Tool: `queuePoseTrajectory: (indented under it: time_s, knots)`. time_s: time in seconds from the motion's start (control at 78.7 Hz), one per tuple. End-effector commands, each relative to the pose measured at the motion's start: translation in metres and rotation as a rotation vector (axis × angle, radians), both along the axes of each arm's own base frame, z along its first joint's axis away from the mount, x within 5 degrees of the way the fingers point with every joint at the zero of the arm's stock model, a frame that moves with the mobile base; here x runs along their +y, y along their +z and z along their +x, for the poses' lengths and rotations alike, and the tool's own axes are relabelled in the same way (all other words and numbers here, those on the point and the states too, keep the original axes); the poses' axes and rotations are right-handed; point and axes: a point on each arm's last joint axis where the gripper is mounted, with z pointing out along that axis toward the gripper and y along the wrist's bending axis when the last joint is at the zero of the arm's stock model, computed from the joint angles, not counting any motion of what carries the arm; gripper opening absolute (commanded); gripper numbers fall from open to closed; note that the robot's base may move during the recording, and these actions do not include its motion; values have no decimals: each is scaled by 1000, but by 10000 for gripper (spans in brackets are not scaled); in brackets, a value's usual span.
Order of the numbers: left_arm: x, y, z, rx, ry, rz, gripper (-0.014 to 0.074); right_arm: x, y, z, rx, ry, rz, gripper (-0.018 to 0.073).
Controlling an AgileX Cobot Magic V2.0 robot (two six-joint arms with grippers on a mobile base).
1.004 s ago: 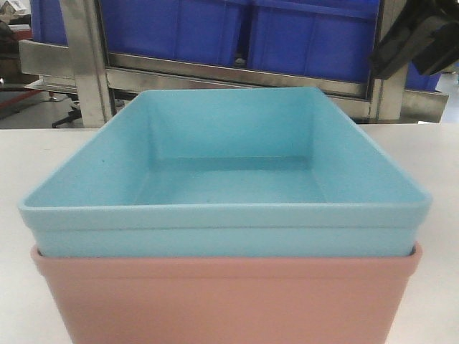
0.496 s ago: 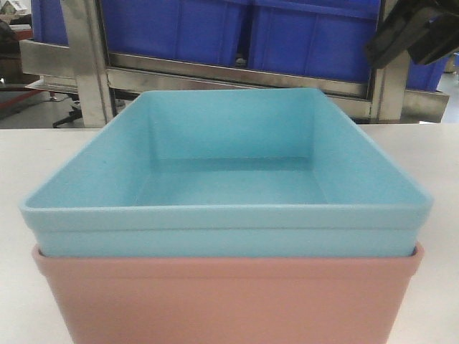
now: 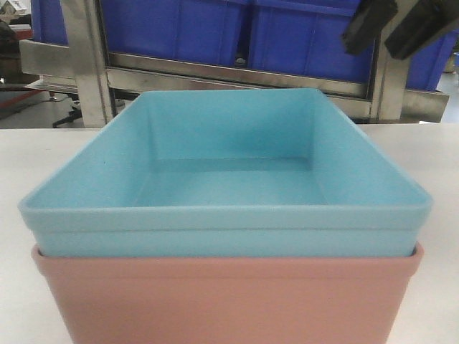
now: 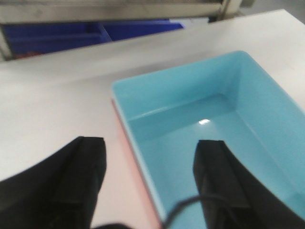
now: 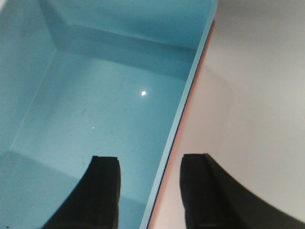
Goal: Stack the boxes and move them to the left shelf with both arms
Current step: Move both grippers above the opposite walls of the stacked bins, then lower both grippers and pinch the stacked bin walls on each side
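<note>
The light blue box (image 3: 229, 186) sits nested inside the salmon pink box (image 3: 229, 301) on the white table, close in front of the camera. My left gripper (image 4: 150, 142) is open above the blue box's (image 4: 200, 109) left rim, with one finger over the table and the other over the box's inside. My right gripper (image 5: 150, 158) is open the same way over the right rim of the blue box (image 5: 95, 105). In the front view the right gripper (image 3: 398, 25) hangs at the top right, above the stack. The left shelf is out of view.
The white table (image 3: 43, 150) extends on both sides of the stack. Behind it stands a steel rack (image 3: 86, 64) holding dark blue bins (image 3: 179, 29).
In the front view the right gripper has shifted left from the top right corner, and its two fingers now show apart. The stacked boxes have not moved.
</note>
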Motion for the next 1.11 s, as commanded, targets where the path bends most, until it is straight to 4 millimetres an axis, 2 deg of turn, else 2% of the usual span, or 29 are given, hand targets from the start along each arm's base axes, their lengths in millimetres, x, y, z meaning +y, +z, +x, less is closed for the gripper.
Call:
queuePoseTrajectory:
  time_s: [0.0,0.114,0.28,0.407,0.547,0.686,0.852,1.093]
  knots:
    - [-16,25,10,-54,-14,-83,262,2,13,5,-26,-56,72,375]
    - [-36,22,26,26,-25,-108,265,5,2,10,77,-88,68,375]
    - [-46,6,47,245,72,-99,265,9,9,20,114,-80,45,375]
    - [-47,-3,58,335,188,12,265,9,14,30,142,-121,0,375]
    - [-59,-13,57,394,268,168,264,15,12,39,179,-153,-80,375]
    - [-69,-23,59,485,270,184,264,29,0,44,238,-134,-103,375]
    - [-66,-42,65,623,311,194,264,34,-21,51,331,-153,-116,375]
    - [-71,-62,74,690,321,207,264,39,-42,60,386,-155,-147,375]
